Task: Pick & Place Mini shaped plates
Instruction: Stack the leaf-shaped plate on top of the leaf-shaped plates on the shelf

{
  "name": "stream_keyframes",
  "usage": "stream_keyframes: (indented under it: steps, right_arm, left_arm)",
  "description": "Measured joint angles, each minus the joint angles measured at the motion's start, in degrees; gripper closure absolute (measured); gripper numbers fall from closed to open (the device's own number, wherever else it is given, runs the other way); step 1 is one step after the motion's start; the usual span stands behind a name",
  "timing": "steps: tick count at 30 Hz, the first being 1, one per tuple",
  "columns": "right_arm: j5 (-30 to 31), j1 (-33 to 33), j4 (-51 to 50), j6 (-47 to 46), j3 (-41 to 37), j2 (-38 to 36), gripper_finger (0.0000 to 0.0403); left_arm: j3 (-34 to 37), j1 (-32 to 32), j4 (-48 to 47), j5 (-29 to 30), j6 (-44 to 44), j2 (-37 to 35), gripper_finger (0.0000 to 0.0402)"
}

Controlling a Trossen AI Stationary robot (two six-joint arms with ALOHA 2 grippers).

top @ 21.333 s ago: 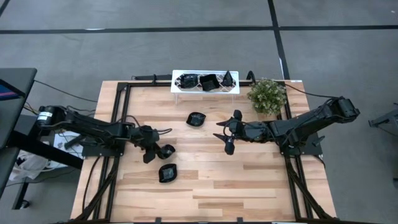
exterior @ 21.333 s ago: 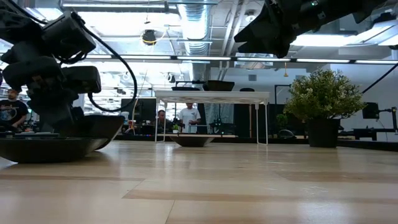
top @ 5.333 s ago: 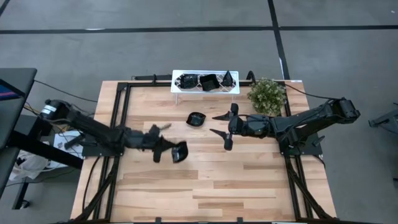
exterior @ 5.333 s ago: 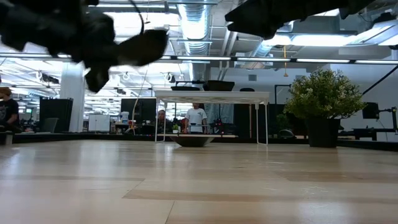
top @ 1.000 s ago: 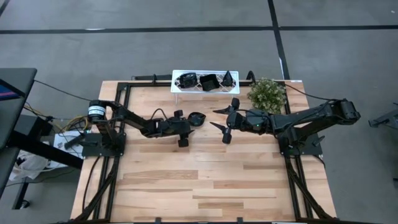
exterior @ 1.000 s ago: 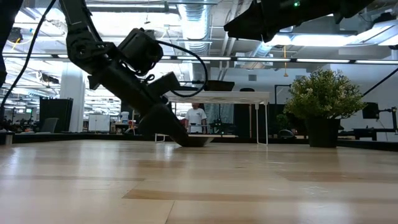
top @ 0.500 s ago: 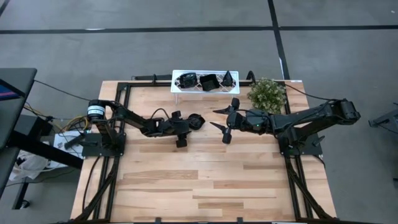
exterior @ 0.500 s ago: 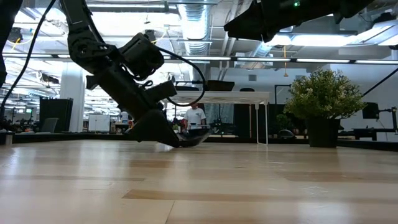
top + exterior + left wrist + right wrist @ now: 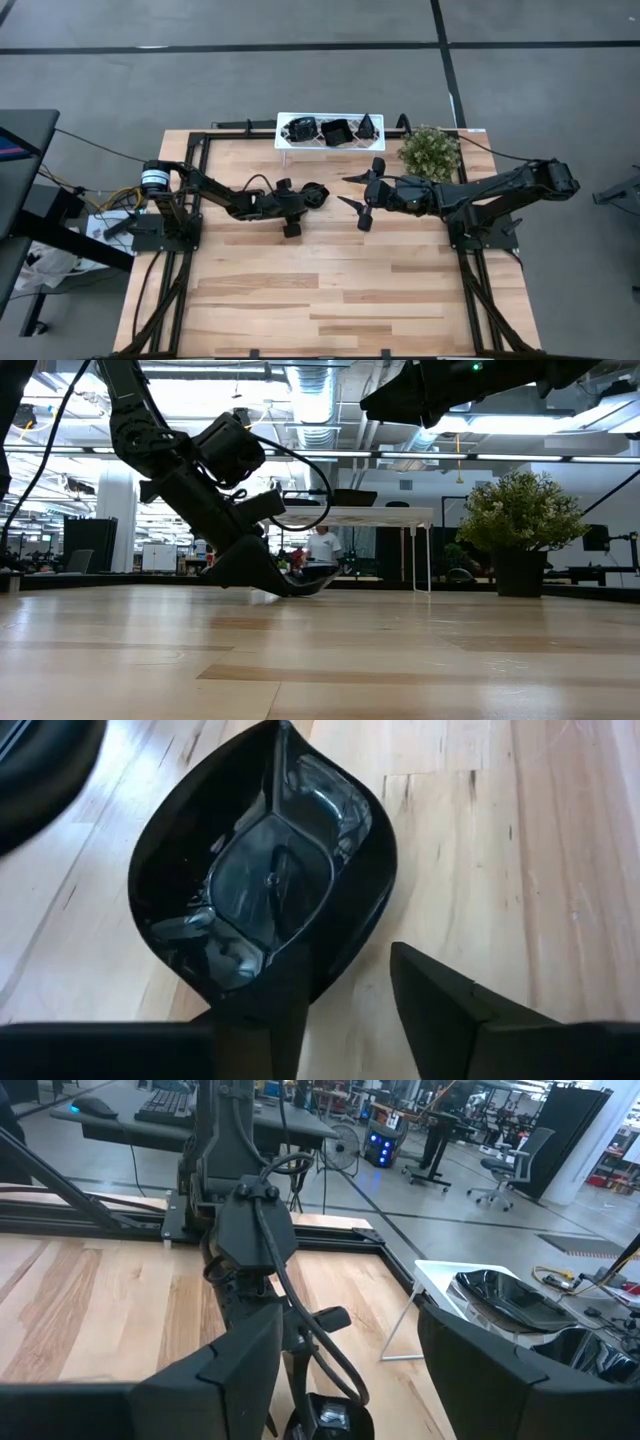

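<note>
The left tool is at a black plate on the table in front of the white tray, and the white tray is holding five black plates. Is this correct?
Not quite. The high view shows three black plates in the white tray, not five. The rest holds: the left tool is at a black plate on the table in front of the tray.

Glossy black dish [image 9: 262,890] on pale striped wood table [image 9: 340,290]; white tray [image 9: 330,146]; green plant [image 9: 430,152].
</note>
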State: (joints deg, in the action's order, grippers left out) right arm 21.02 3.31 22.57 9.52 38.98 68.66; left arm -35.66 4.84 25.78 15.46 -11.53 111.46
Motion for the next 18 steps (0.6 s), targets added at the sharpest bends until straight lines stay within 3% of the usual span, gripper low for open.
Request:
stream_keyframes:
  steps: [12,18]
  right_arm:
    - [0.0,0.0,0.0,0.0,0.0,0.0,0.0173]
    - [0.0,0.0,0.0,0.0,0.0,0.0,0.0173]
  left_arm:
    - [0.0,-1.9,0.7,0.5,0.1,0.1,0.0376]
    - [0.0,-3.5,1.2,1.1,0.1,0.0,0.0391]
